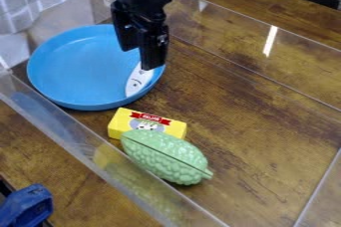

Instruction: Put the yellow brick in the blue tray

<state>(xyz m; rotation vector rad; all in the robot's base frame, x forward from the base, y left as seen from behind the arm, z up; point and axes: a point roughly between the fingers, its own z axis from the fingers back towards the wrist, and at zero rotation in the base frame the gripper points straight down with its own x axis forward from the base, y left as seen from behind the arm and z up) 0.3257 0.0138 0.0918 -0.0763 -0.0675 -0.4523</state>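
the wooden tabletop (266, 112) fills the view, glossy, with a clear wall running along its near edge. on its left side sits the blue tray (60, 72), round and shallow, holding a small white object (135, 82) near its right rim. the black tool (143, 54) hangs pointing down over that right rim of the tray, jaws close together with nothing between them, just above the white object. nearer the front lies a bumpy green toy vegetable (168, 158), and touching its upper left side is the yellow brick (146, 124), flat on the tabletop, picture label up. the brick is outside the tray, just beside its near right rim, below the tool and apart from it, untouched
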